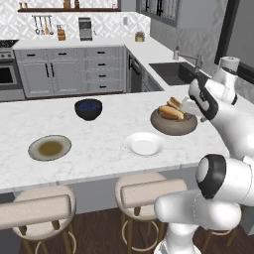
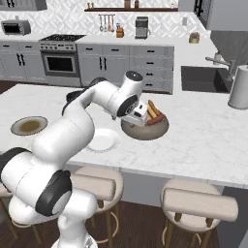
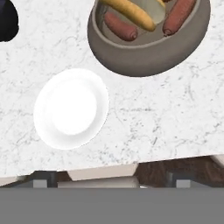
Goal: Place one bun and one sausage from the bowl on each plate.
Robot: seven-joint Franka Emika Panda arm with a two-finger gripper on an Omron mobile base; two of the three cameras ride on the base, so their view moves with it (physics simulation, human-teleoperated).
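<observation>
The wide brown-tan bowl (image 1: 173,125) (image 2: 145,130) (image 3: 148,52) stands on the marble island. In it lie a yellow-orange bun (image 3: 131,12) and reddish sausages (image 3: 120,26), stacked together in the left base view (image 1: 171,111). The white plate (image 1: 144,144) (image 2: 102,140) (image 3: 71,108) lies bare just beside the bowl, toward the island's front. Further left sits the grey-rimmed plate (image 1: 49,148) (image 2: 29,126) with its olive-brown centre, also bare. My gripper (image 1: 191,105) (image 2: 138,116) hovers in front of the bowl, pointing down. Its fingertips are hidden, and I see nothing in it.
A glossy dark blue bowl (image 1: 88,109) (image 3: 6,19) stands behind the plates. Padded stools (image 1: 149,191) (image 2: 196,206) line the island's front edge. A sink (image 1: 171,72) sits in the counter behind, and a pale paper towel roll stands beside it.
</observation>
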